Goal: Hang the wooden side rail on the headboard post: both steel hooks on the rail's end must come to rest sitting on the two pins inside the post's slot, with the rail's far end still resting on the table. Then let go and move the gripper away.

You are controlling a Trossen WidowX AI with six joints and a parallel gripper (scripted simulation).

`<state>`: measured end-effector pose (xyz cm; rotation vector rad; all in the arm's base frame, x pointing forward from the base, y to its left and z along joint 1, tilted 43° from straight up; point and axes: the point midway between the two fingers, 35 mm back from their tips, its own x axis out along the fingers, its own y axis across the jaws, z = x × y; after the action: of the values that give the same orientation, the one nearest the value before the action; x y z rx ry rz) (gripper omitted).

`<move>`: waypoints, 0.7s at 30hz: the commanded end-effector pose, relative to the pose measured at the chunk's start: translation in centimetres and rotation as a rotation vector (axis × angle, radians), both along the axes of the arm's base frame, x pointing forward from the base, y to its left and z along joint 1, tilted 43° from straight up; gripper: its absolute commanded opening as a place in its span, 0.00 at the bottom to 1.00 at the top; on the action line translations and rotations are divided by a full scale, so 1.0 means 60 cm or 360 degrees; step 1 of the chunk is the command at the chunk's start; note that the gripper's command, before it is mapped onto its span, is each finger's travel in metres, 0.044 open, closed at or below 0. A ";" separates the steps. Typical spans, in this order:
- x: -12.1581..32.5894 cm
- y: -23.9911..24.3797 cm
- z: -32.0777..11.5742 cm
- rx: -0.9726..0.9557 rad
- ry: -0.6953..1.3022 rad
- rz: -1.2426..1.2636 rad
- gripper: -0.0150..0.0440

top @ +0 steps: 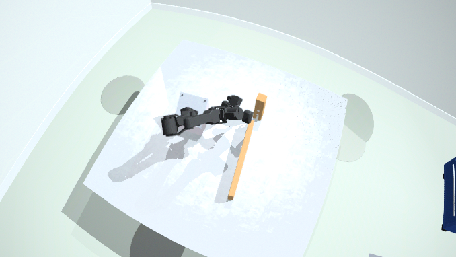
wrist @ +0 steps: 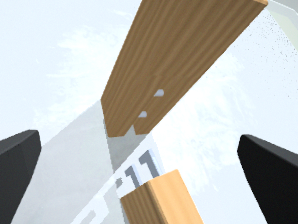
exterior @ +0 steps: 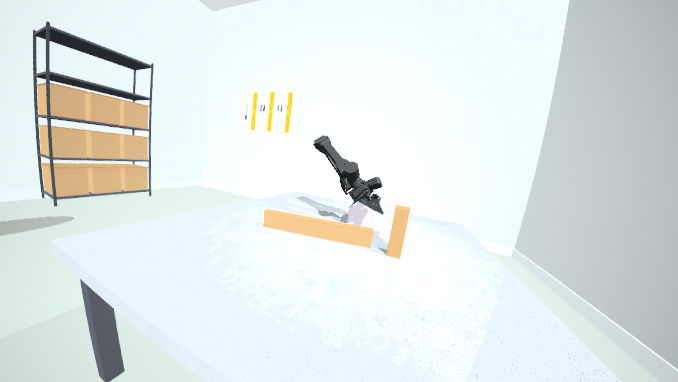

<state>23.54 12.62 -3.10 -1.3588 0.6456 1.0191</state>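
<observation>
The wooden side rail (top: 241,161) (exterior: 320,228) (wrist: 175,197) lies on the table on its long narrow edge, its hook end toward the post. Two grey steel hooks (wrist: 149,161) stick out from that end, apart from the post. The headboard post (top: 260,104) (exterior: 399,232) (wrist: 175,50) stands upright just beyond the hooks. Two pale pins (wrist: 159,93) show in its slot, with no hook on them. My gripper (top: 243,108) (exterior: 380,197) (wrist: 141,141) is open and empty, above the table near the rail's hook end and the post. It touches neither in view.
The arm's pale base plate (top: 192,99) stands to the left of the post in the top view. The arm (top: 202,119) (exterior: 345,170) reaches across from there. Shelving with boxes (exterior: 65,142) and a blue cabinet (top: 450,198) stand away from the table.
</observation>
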 end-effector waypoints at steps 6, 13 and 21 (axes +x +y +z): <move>0.022 0.008 0.016 0.0371 0.0203 -0.0597 1.00; 0.022 0.008 0.016 0.0371 0.0203 -0.0597 1.00; 0.022 0.008 0.016 0.0371 0.0203 -0.0597 1.00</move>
<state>24.90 13.05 -2.13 -0.9380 0.8138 0.8457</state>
